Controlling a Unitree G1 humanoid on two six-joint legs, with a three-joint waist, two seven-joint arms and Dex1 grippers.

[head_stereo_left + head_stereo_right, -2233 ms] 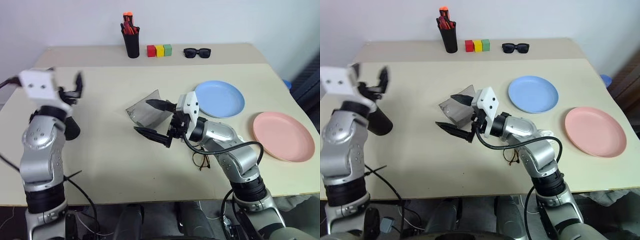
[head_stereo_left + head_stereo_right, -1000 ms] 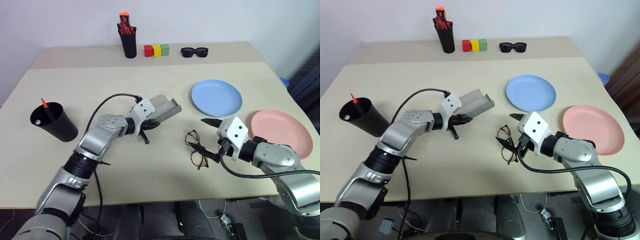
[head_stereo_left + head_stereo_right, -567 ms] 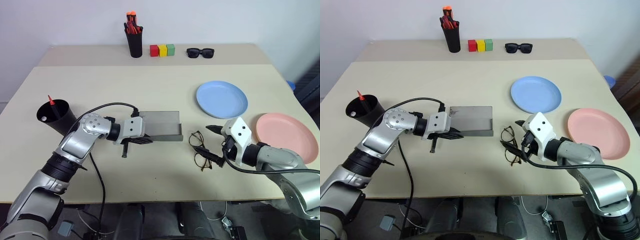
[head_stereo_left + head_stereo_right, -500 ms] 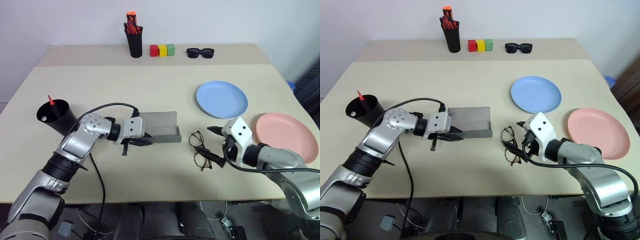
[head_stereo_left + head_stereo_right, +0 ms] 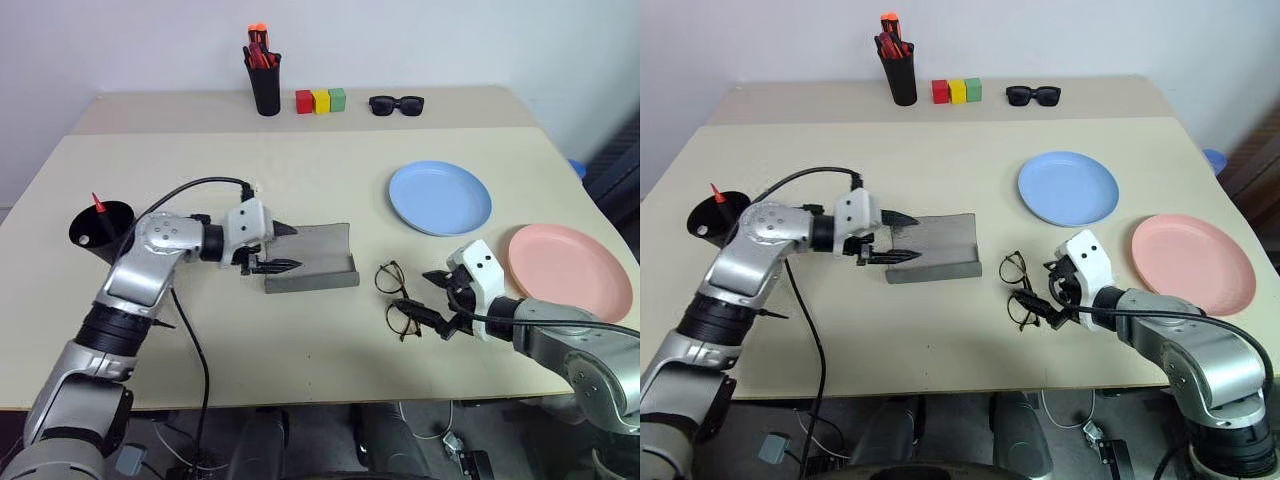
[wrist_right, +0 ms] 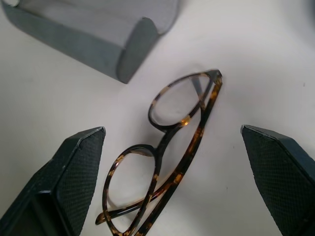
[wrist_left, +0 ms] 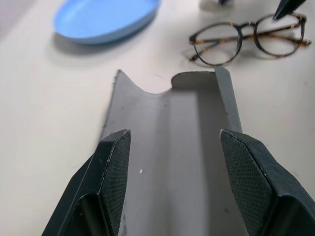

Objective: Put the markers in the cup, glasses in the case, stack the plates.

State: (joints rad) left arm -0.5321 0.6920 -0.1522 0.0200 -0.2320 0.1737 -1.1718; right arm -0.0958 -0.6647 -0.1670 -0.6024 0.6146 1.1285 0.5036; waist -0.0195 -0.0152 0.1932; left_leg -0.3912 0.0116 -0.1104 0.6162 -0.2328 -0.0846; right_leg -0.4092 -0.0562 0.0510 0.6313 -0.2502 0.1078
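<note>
in the right wrist view, tortoiseshell glasses [image 6: 170,157] between fingers [image 6: 74,172].

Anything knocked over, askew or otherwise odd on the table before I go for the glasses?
Nothing stands out. The case lies open and flat, the glasses rest folded just beside it, both plates sit apart and level, and the cup stands upright with a marker in it.

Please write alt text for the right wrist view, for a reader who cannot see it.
Folded tortoiseshell-framed glasses lie on a pale table, between the two wide-open black fingers of the right gripper, which do not touch them. Beyond the glasses lies one end of the open grey case.
</note>
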